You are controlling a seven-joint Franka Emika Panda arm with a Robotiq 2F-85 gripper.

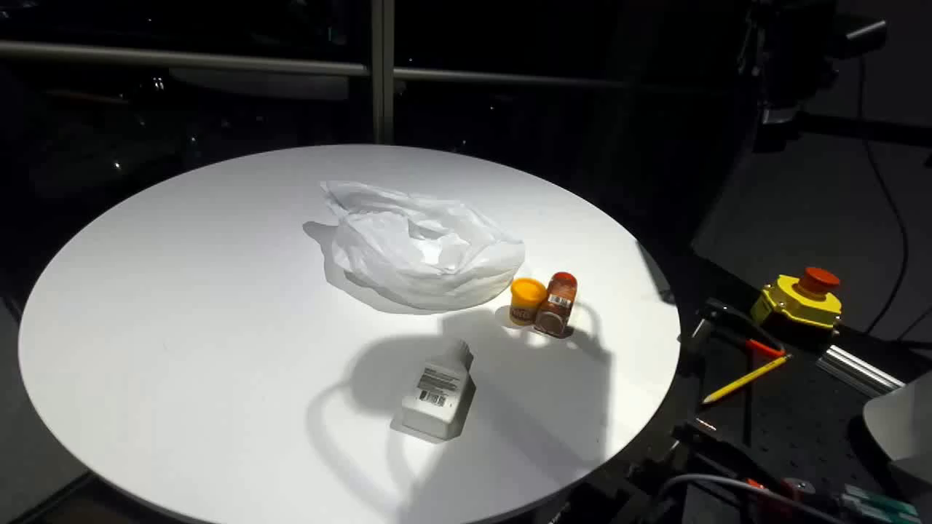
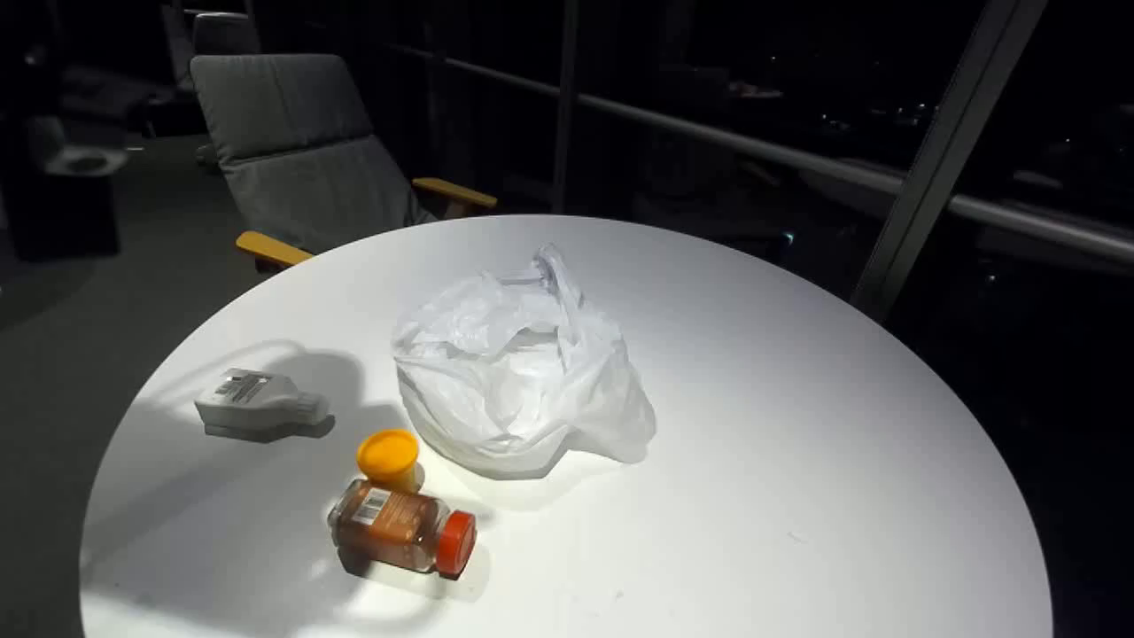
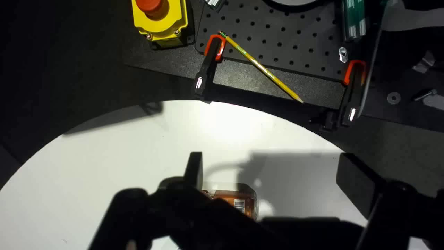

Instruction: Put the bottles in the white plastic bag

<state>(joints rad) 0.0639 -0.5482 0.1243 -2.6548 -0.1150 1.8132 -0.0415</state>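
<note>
The white plastic bag [image 1: 451, 287] lies crumpled on the round table, its mouth gaping upward. Touching or nearly touching each other beside it are an upright orange bottle [image 1: 527, 295] with a lid and a reddish-brown bottle [image 2: 390, 527] on its side with a red cap. A pale grey-white bottle [image 1: 437, 393] lies apart from them, also on its side, and shows in both exterior views. In the wrist view my gripper [image 3: 272, 173] is spread wide with nothing between its fingers, above the table. Below it, the reddish-brown bottle [image 3: 239, 201] is partly hidden by a finger.
A yellow box with a red button [image 1: 799, 302], a pencil [image 3: 262, 66] and orange-and-black clamps [image 3: 215, 48] are on the dark bench by the table's edge. A grey chair [image 2: 292, 142] stands behind the round table [image 2: 753, 496]. The arm's shadow falls across the tabletop.
</note>
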